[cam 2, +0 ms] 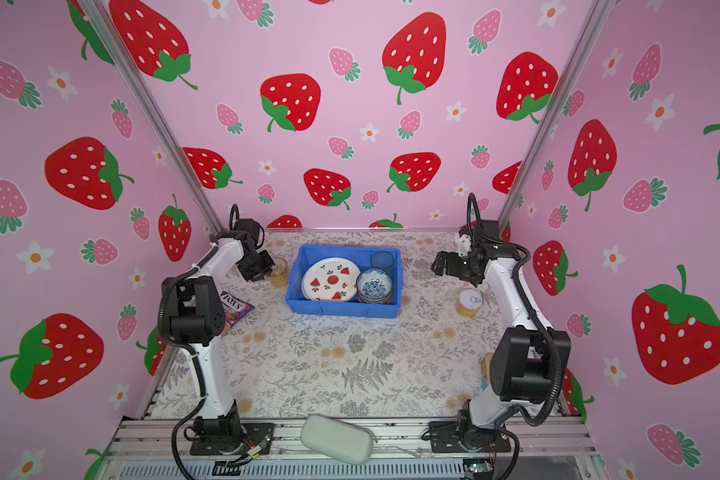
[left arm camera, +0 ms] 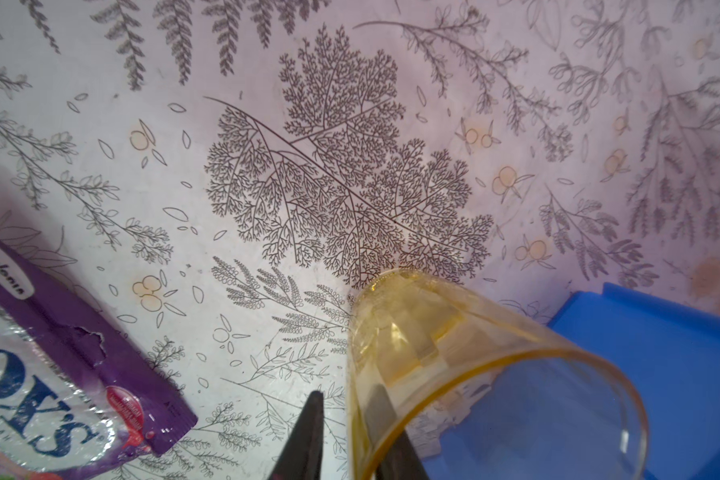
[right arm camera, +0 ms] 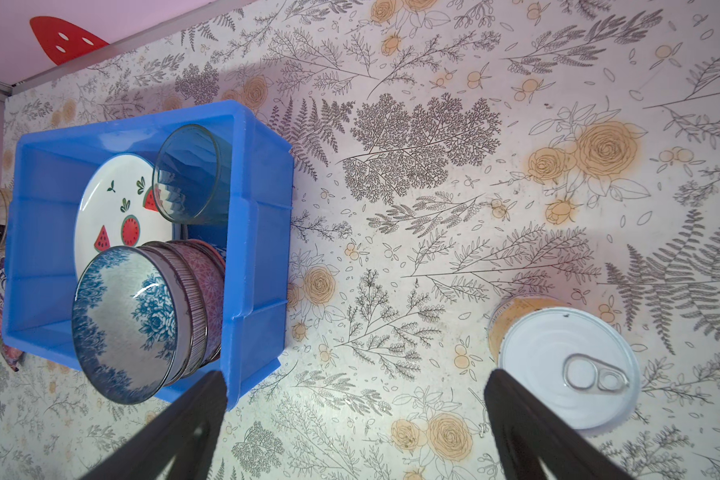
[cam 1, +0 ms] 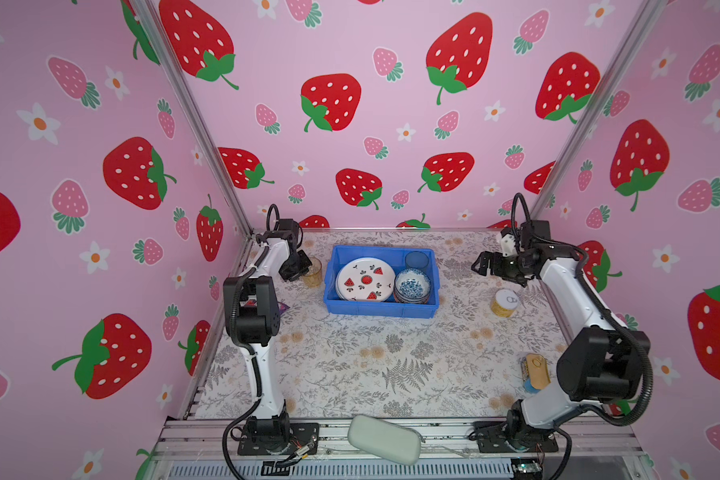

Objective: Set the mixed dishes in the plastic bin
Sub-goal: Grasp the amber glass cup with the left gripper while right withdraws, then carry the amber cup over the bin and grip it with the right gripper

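Left gripper (left arm camera: pixel 346 390): fingers (left arm camera: pixel 304 436) cut off by the frame edge; one seen only through the wall of the amber tumbler (left arm camera: pixel 454 353); contact with the glass not to be told; fingertips hidden by the gripper's own body in both top views; purple candy bag (cam 1: pixel 284 308), left: all but a corner hidden behind the left arm (cam 1: pixel 250 307) in a top view; lower bowls (cam 1: pixel 404 299): patterns covered by the blue-white bowl (cam 1: pixel 412 284) in both top views; gold object (cam 1: pixel 536 370), near right: partly hidden by the right arm (cam 1: pixel 599 365); kind not to be told; can (cam 1: pixel 504 302), right: label too small to be read.
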`<state>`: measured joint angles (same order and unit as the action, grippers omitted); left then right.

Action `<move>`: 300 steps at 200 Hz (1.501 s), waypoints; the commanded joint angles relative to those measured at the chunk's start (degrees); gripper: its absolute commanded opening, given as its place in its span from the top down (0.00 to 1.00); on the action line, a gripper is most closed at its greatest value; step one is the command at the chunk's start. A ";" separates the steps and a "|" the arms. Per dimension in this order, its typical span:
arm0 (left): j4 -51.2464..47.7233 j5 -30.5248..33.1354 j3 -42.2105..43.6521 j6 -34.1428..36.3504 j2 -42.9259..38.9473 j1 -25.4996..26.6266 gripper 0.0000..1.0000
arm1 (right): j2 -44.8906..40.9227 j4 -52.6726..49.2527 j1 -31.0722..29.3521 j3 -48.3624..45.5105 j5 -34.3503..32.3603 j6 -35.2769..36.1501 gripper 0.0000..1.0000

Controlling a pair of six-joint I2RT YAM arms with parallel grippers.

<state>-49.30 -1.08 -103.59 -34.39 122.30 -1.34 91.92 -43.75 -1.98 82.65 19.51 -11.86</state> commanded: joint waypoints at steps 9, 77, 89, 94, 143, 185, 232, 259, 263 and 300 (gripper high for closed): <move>-0.10 1.02 0.82 0.01 -1.56 -0.13 0.84 | 0.63 -0.51 0.40 1.84 1.63 1.23 0.01; -3.34 3.22 1.66 2.23 -8.40 0.20 1.00 | -0.51 -0.43 -0.03 2.87 6.76 2.14 0.01; -4.47 4.51 1.62 3.21 -10.14 0.62 1.00 | -0.69 -1.09 -0.65 3.75 6.22 2.36 0.01; -4.99 4.76 1.64 3.54 -10.94 0.77 1.00 | -0.78 -1.33 -0.96 4.07 6.04 2.45 0.01; -10.23 6.22 0.01 7.34 -18.05 4.40 1.00 | -1.09 -4.04 -4.83 8.70 1.71 2.48 0.01; -12.74 7.94 -1.89 6.97 -21.08 12.16 1.00 | 1.06 -7.80 -13.95 16.97 -3.82 1.16 0.05; -9.72 8.15 -3.31 2.02 -21.08 20.91 1.00 | 4.87 -9.64 -25.80 24.85 -9.45 -2.60 0.12; -9.31 7.18 -5.18 -0.43 -18.58 24.06 1.00 | 7.21 -9.49 -31.25 28.18 -10.86 -4.95 0.13; -9.17 7.15 -5.44 -0.74 -18.20 24.49 1.00 | 7.58 -9.55 -31.82 28.58 -11.00 -5.22 0.13; -7.61 6.07 -5.14 -4.10 -16.90 26.69 1.00 | 10.46 -9.09 -35.97 31.47 -12.47 -7.25 0.15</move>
<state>-57.95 5.37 -107.31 -34.61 105.06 24.43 101.10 -51.66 -36.16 111.61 9.23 -16.99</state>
